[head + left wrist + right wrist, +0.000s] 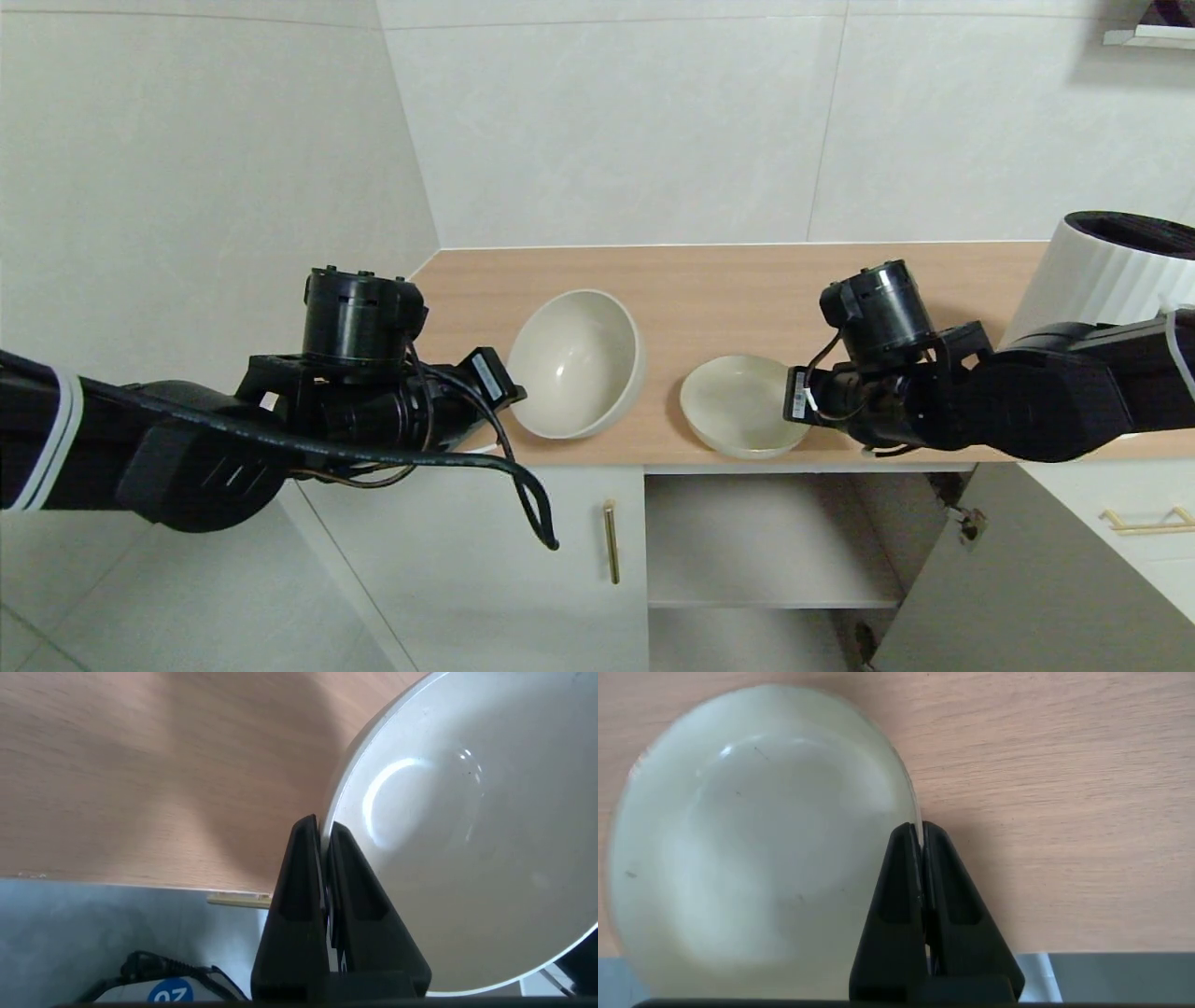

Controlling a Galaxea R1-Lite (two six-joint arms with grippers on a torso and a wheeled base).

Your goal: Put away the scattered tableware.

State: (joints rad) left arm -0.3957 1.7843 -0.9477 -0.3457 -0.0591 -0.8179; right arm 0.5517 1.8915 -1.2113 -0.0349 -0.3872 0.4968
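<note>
A large cream bowl [579, 373] is tilted up above the wooden counter [728, 289], its opening facing me. My left gripper [513, 397] is shut on its rim, and the same bowl [467, 840] and gripper [324, 835] appear in the left wrist view. A smaller pale cream bowl [742, 406] is held tilted near the counter's front edge. My right gripper [794, 401] is shut on its rim, as the right wrist view shows with the gripper [922, 840] pinching the bowl [757, 840].
A white ribbed cylindrical container [1111, 266] stands at the counter's right end. Below the counter a cabinet door [1027, 569] hangs open, showing a bare shelf [756, 560]. A shut door with a gold handle [610, 541] is left of it. Tiled walls close the back and left.
</note>
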